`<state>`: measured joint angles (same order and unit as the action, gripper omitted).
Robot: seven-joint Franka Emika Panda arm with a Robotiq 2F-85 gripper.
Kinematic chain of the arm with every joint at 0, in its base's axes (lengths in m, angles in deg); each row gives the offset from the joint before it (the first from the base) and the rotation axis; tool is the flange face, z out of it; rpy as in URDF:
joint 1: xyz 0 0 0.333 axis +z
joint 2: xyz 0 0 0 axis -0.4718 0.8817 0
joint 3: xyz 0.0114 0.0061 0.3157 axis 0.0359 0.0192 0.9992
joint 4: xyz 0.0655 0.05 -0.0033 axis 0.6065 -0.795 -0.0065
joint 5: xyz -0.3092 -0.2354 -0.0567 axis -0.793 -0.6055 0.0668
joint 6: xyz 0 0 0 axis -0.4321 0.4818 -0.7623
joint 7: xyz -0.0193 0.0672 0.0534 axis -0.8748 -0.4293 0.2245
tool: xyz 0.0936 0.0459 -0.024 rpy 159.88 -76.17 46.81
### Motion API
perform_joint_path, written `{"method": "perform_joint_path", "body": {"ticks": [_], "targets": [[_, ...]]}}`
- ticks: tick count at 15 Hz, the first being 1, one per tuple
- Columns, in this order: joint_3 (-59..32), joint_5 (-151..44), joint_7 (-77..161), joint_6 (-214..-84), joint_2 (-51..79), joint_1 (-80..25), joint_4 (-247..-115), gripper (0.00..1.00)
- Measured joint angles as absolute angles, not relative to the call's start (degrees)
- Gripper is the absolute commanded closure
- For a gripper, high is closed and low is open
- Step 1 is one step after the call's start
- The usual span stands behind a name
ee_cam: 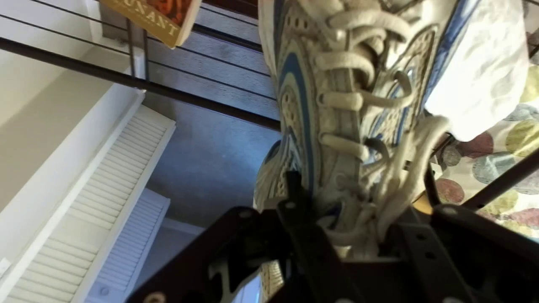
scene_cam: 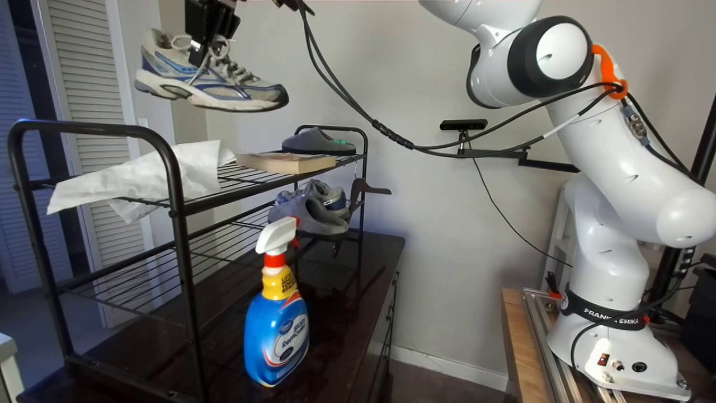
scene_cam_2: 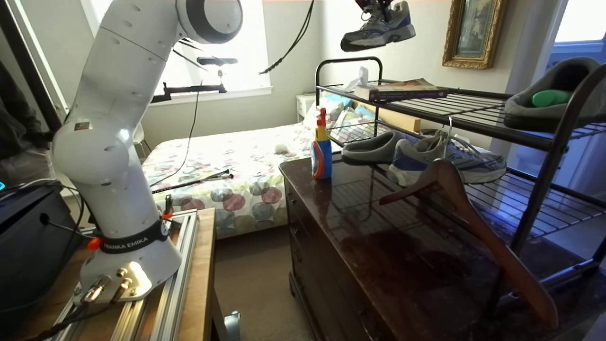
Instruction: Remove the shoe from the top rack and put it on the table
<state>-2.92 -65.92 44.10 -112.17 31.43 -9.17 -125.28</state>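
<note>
Holding the grey-and-white running sneaker [scene_cam: 224, 92] in mid-air above the top rack [scene_cam: 251, 189], apart from its wires; not yet lowered to the dark brown dresser top [scene_cam_2: 402, 284], which I take as the table.

Grip: my Robotiq gripper [ee_cam: 353, 210] is clamped on the sneaker's upper at the tongue, toward the ankle collar. 1 finger [ee_cam: 305, 235] lies against the side; the tip of finger 2 I can't make out behind the loose laces [ee_cam: 341, 101]. Toe hangs slightly lower than heel in both exterior views.

Handling (estimate): light for the arm, not fragile. Mesh upper should be soft and give under pressure; thick sole should be stiffer and take a flat landing. Fabric ought to resist slipping, but a rearward hold leaves the toe free to pitch. Best place to hold, I judge: across the upper near the collar, not by the laces, which could pull loose.

Plan: I would carry it sideways past the rack's edge, then set it sole-down on the dresser top, away from the blue spray bottle [scene_cam: 277, 330]. Watch for a lace looping a finger at release, and the toe brushing the paperback [scene_cam: 285, 163] or white sheet [scene_cam: 196, 168].
</note>
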Motion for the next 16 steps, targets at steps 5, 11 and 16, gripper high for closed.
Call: {"method": "perform_joint_path", "body": {"ticks": [5,11,16], "targets": [[-4.22,-69.04,43.76,-102.55,26.67,-6.88,-126.0,0.91],[-1.55,-66.82,42.9,-96.53,21.72,-5.92,-132.08,0.91],[-0.99,-60.29,39.2,-93.6,13.95,-7.43,-144.62,0.91]]}}
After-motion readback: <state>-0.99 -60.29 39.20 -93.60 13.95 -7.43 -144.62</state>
